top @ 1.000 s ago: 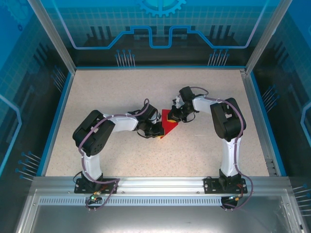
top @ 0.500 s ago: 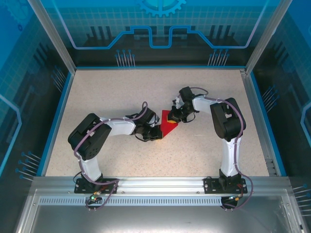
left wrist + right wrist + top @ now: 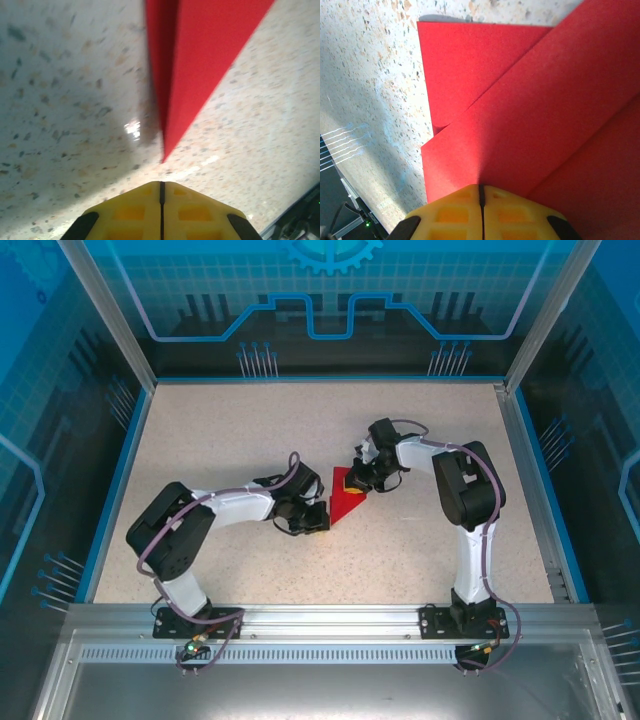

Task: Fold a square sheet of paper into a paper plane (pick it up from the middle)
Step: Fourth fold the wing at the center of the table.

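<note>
Near the middle of the table, a folded red sheet of paper, flat on the surface and narrowing to a point toward the near edge. Seen up close, shows overlapping red layers with straight creased edges.

Left gripper pressed together, holding nothing, low over the bare table just short of the paper's pointed tip and apart from it.

Right gripper likewise pressed together, tips down over the stacked layers at the paper's far end. Cannot tell whether bearing down on the paper or merely touching it.
</note>
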Controlling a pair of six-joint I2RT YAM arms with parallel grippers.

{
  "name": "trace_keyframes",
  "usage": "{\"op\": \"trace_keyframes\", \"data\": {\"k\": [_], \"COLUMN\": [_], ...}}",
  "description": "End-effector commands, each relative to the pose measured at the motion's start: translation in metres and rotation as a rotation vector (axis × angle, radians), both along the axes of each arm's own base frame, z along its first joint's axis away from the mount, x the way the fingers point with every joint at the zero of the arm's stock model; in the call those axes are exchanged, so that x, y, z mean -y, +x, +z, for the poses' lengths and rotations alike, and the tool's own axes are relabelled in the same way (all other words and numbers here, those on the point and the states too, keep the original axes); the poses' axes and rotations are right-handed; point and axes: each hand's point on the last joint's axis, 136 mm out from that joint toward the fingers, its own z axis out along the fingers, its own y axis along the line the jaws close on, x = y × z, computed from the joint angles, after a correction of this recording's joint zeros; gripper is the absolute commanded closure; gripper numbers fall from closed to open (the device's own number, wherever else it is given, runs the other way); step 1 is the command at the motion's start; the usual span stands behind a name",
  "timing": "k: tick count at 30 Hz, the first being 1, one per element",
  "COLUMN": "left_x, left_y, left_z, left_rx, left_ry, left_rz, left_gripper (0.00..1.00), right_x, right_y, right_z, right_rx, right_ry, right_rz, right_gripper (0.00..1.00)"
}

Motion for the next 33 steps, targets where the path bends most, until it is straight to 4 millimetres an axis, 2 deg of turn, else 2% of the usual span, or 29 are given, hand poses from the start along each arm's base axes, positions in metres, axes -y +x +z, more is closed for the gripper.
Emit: {"op": "trace_keyframes", "data": {"k": [1, 8, 14, 25, 30, 33], "left_x": [0.012, 0.035, 0.039, 0.021, 0.014, 0.012], "left_y": [0.036, 0.084, 0.099, 0.081, 0.058, 0.040], "left_z": [0.035, 0.032, 0.008, -0.030, -0.044, -0.045], "left_rx": [0.140, 0.205, 0.177, 0.084, 0.022, -0.022], "left_ry": [-0.064, -0.097, -0.056, 0.048, 0.056, 0.025], "left_rz": [0.039, 0.067, 0.066, 0.066, 0.039, 0.015], "left_gripper": [0.92, 0.92, 0.92, 0.94, 0.95, 0.95], "right_x": [0.032, 0.031, 0.028, 0.028, 0.029, 0.030], "right_y": [-0.016, -0.016, -0.017, -0.022, -0.024, -0.024], "right_z": [-0.045, -0.046, -0.046, -0.050, -0.053, -0.054], "right_rx": [-0.105, -0.113, -0.121, -0.146, -0.161, -0.166], "right_ry": [-0.179, -0.177, -0.176, -0.185, -0.195, -0.202], "right_rz": [-0.039, -0.040, -0.037, -0.039, -0.040, -0.042], "right_gripper": [0.94, 0.94, 0.94, 0.94, 0.94, 0.94]}}
